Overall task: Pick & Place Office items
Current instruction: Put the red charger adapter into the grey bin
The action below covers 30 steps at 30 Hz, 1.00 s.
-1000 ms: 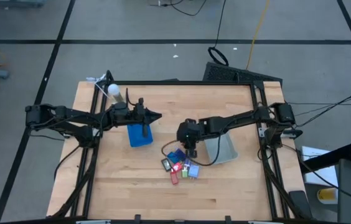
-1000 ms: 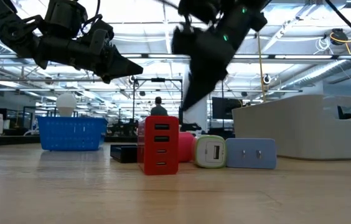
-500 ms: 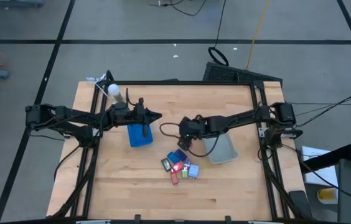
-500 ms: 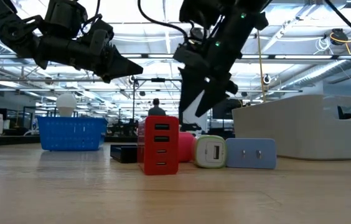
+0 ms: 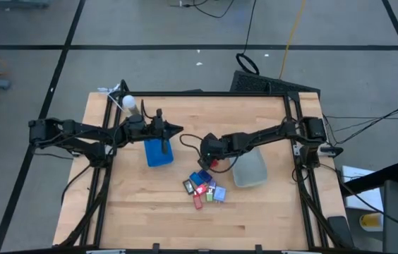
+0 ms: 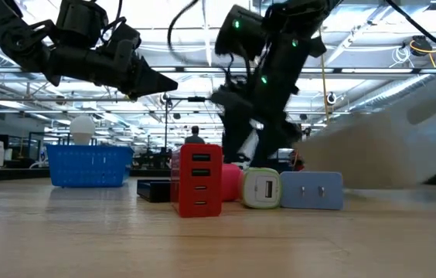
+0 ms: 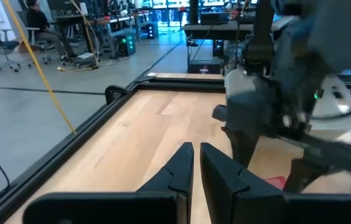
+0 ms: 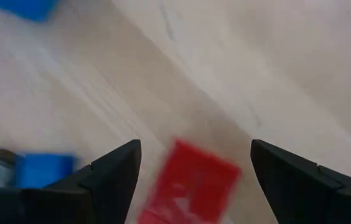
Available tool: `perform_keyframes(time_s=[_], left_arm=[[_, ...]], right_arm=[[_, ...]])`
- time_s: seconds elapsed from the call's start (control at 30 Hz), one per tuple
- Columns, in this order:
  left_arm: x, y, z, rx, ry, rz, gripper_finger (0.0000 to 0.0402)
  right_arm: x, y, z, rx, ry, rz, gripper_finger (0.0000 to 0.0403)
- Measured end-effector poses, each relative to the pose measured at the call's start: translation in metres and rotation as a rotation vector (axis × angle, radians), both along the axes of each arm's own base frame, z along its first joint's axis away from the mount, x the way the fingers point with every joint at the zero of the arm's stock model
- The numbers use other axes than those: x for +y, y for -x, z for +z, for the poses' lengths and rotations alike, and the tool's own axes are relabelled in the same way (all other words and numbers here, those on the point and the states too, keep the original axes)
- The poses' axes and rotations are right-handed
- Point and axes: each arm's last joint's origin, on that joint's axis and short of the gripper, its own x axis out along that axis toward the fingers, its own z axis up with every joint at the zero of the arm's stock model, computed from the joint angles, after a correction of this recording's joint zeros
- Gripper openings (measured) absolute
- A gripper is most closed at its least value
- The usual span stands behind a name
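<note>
The office items [image 5: 203, 188] lie in a small cluster on the wood table; the low view shows a red block [image 6: 200, 180], a green-and-white piece [image 6: 260, 189] and a blue piece [image 6: 311, 191]. My right gripper [image 5: 212, 162] hangs open just beyond the cluster's far side, pointing steeply down. Its wrist view shows a red piece [image 8: 191, 183] on the table between its fingers, untouched, and a blue piece [image 8: 38, 169] beside it. My left gripper [image 5: 178, 130] is shut and empty, held level above the blue tray [image 5: 158, 154].
A clear plastic bin [image 5: 250, 171] sits right of the cluster, under the right arm; it shows blurred and slanted in the low view [image 6: 403, 147]. A white ball-shaped object [image 5: 128, 103] stands at the far left corner. Bare wood lies near the front edge.
My right gripper has rolled about its own axis, sunk a little toward the items and opened its fingers. The clear bin, sharp and level in the low view before, now shows blurred and tilted. My left arm has kept still.
</note>
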Motion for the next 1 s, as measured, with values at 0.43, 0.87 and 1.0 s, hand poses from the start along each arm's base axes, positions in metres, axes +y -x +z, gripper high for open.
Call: perform_keyframes(time_s=[0.43,0.87,1.0], left_arm=[[0.003,0.001,0.000,0.003,-0.009,0.010,0.0031],[0.002,0.001,0.000,0.000,-0.011,-0.009,0.0031],[0.002,0.001,0.000,0.001,-0.011,-0.009,0.0031]], right_arm=[[0.002,-0.003,0.014,-0.096,-0.020,-0.015,0.0295],[0.016,0.011,0.007,0.046,-0.114,-0.110,0.0295],[0.015,0.010,0.004,0.052,-0.079,-0.106,0.0295]])
